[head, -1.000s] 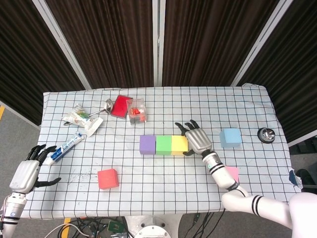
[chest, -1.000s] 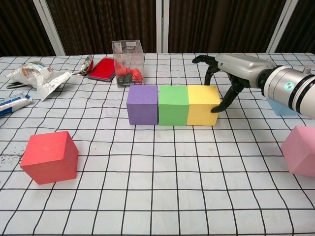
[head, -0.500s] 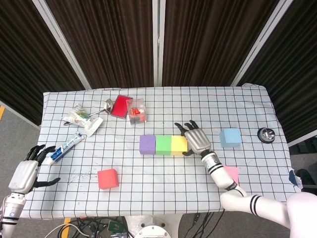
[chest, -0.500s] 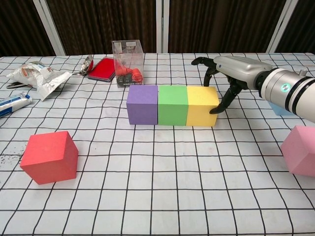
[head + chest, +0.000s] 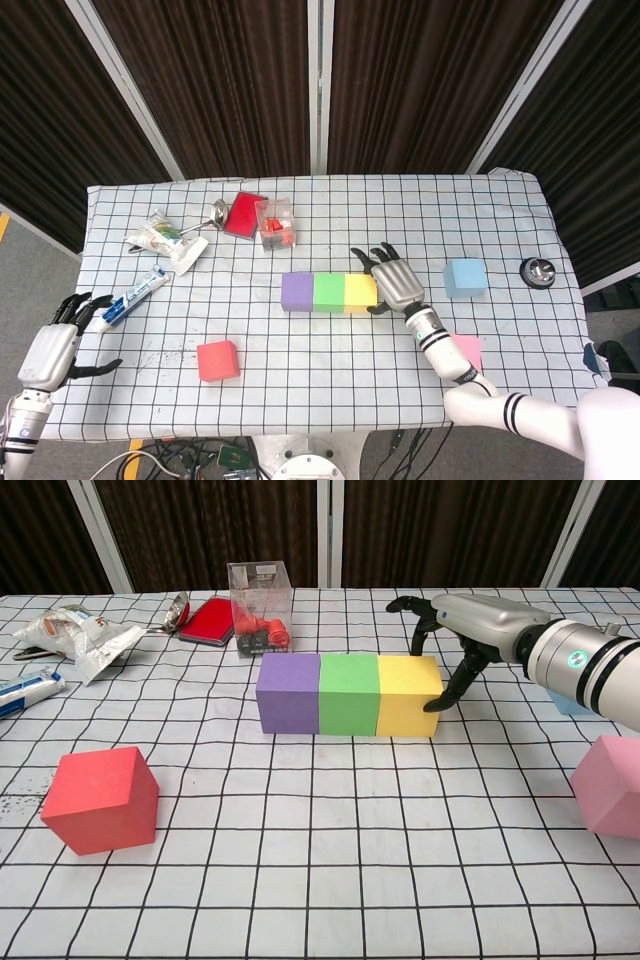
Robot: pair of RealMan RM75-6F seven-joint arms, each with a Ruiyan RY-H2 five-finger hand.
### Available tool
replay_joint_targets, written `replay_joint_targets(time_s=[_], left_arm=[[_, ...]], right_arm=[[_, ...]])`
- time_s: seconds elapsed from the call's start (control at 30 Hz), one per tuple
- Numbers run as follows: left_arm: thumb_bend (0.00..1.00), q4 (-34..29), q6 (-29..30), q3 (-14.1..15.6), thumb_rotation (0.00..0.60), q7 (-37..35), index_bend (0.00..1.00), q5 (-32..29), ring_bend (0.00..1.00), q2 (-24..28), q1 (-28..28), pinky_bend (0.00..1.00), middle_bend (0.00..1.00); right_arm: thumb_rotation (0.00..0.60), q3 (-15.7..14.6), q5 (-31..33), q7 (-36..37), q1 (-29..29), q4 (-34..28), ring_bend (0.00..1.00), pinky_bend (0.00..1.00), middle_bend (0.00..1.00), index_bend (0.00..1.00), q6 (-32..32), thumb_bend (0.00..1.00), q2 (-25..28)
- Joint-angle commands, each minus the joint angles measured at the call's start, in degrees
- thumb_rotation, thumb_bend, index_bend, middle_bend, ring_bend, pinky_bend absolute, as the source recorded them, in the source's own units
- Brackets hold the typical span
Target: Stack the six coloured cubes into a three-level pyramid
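Purple (image 5: 297, 292), green (image 5: 329, 292) and yellow (image 5: 360, 291) cubes stand in a tight row mid-table. My right hand (image 5: 395, 280) touches the right end of the yellow cube (image 5: 408, 695), fingers spread behind it and thumb at its front corner, holding nothing. A blue cube (image 5: 465, 277) sits to the right of this hand. The pink cube (image 5: 610, 785) lies near the front right, partly behind my forearm in the head view. The red cube (image 5: 218, 360) stands alone at the front left. My left hand (image 5: 55, 345) hovers at the table's left front edge, fingers apart and empty.
At the back left lie foil packets (image 5: 160, 240), a toothpaste tube (image 5: 135, 295), a spoon (image 5: 212, 215), a red case (image 5: 243, 213) and a clear box of red pieces (image 5: 260, 608). A small metal object (image 5: 538, 271) sits at the far right edge.
The right hand has nudged the three-cube row slightly to the left, staying against the yellow cube. The left hand has not moved.
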Motion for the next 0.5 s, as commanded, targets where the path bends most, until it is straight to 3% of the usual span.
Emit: replay_joint_targets(time_s=[0.03,0.5], left_arm=[[0.0,0.0,-0.1,0.0,0.6,-0.1,0.14,-0.1,0.06,0.0,0.0,0.05,0.22],[0.0,0.1,-0.1,-0.1,0.6,-0.4,0.14,0.1,0.06,0.0,0.0,0.05,0.22]], right_arm=[[0.6,0.0,-0.1,0.3,0.0,0.2,0.11,0.0,0.52,0.0,-0.1,0.08,0.0],[0.6,-0.2,-0.5,1.2,0.0,0.4,0.11,0.0,0.51,0.0,-0.4,0.08,0.2]])
